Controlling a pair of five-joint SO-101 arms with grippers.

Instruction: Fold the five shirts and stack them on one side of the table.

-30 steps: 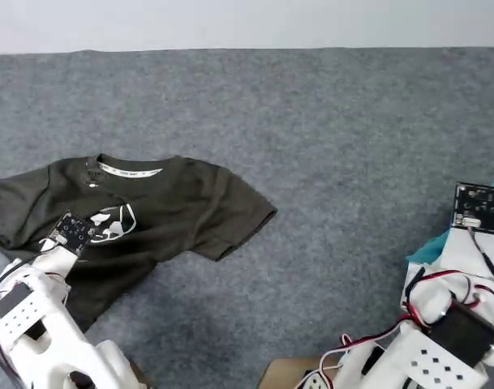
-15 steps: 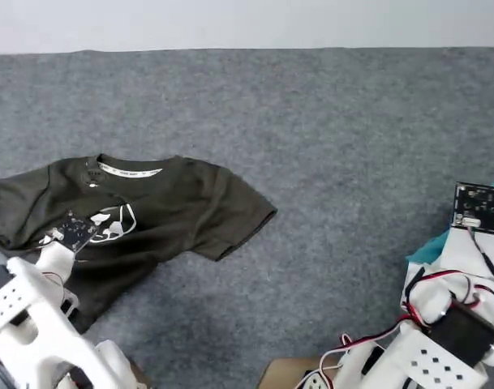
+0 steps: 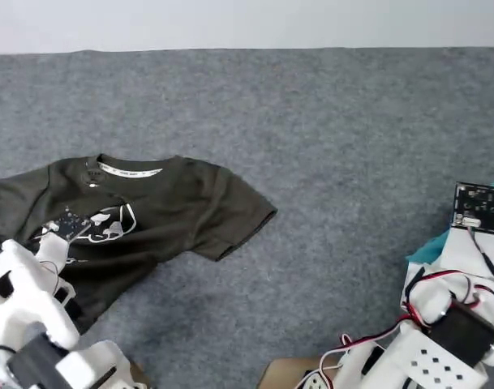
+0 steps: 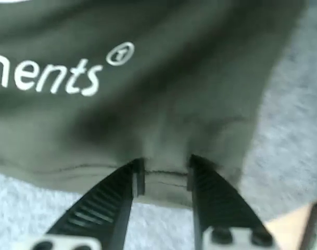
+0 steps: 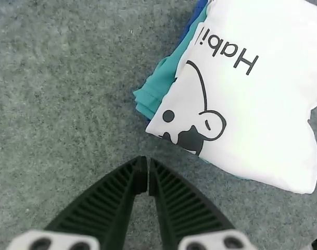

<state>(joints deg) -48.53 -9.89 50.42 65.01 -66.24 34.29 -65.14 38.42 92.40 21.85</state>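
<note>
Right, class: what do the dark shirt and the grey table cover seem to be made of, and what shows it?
Dark shirt: soft matte knit, probably cotton; it wrinkles and drapes. Table cover: likely felt or carpet; fuzzy, speckled grey nap.

In the high view, the left arm point(image 3: 27, 316) covers the lower corner of the dark shirt point(image 3: 165, 203), and the picture's edge cuts off one sleeve. The right arm point(image 3: 449, 324) hides almost all of the folded stack point(image 3: 429, 247); we see one teal corner of it. In the right wrist view, the white shirt point(image 5: 252, 94) on top is cut at the edge. The teal shirt point(image 5: 158, 88) and the blue shirt point(image 5: 197, 13) under it show as thin rims, so we cannot count the stack. In the left wrist view, the dark shirt's print is blurred and cut off. We cannot identify the brown thing point(image 3: 291, 374) at the bottom edge.
</note>
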